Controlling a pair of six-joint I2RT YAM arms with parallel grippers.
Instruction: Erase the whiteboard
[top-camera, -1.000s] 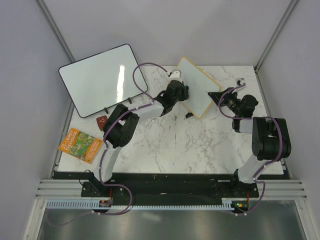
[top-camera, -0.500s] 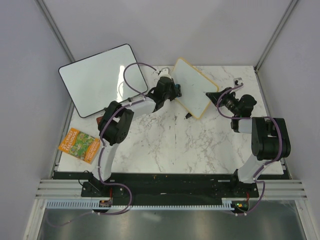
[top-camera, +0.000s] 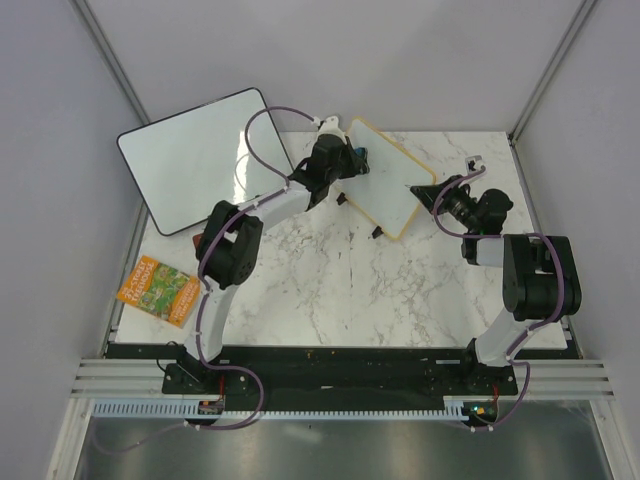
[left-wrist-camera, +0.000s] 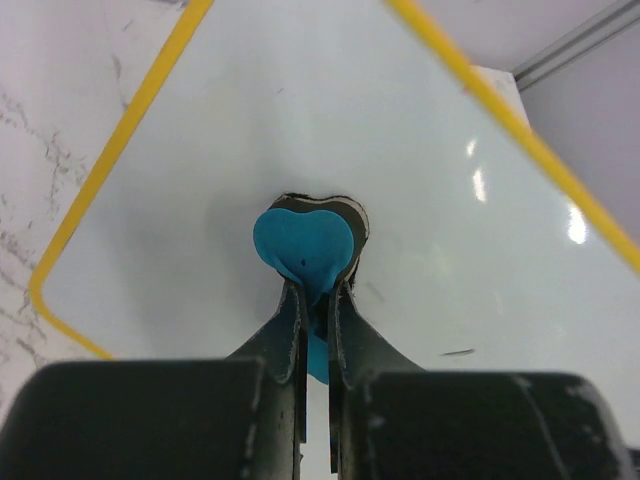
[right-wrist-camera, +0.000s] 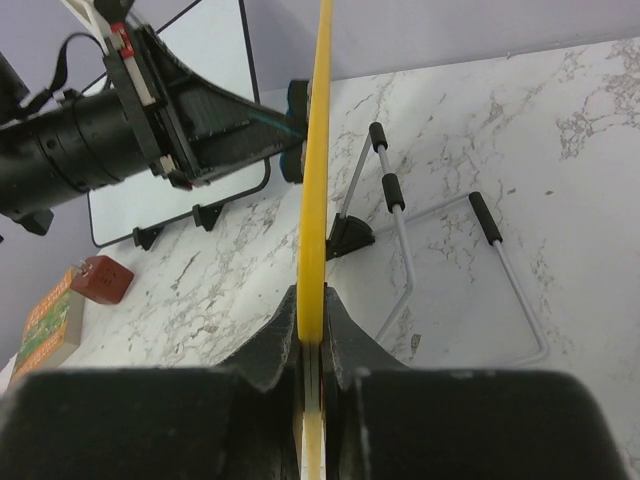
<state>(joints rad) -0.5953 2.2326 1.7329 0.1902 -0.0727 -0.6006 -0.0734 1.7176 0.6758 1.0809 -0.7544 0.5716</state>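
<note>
Left gripper (left-wrist-camera: 316, 297) clamps a blue eraser pad (left-wrist-camera: 300, 240) against the whiteboard (left-wrist-camera: 400, 150); right gripper (right-wrist-camera: 310, 308) pinches its yellow frame edge.

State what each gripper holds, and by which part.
Left gripper: a blue eraser, pinched at its near end. Right gripper: the whiteboard, clamped by its frame edge.
</note>
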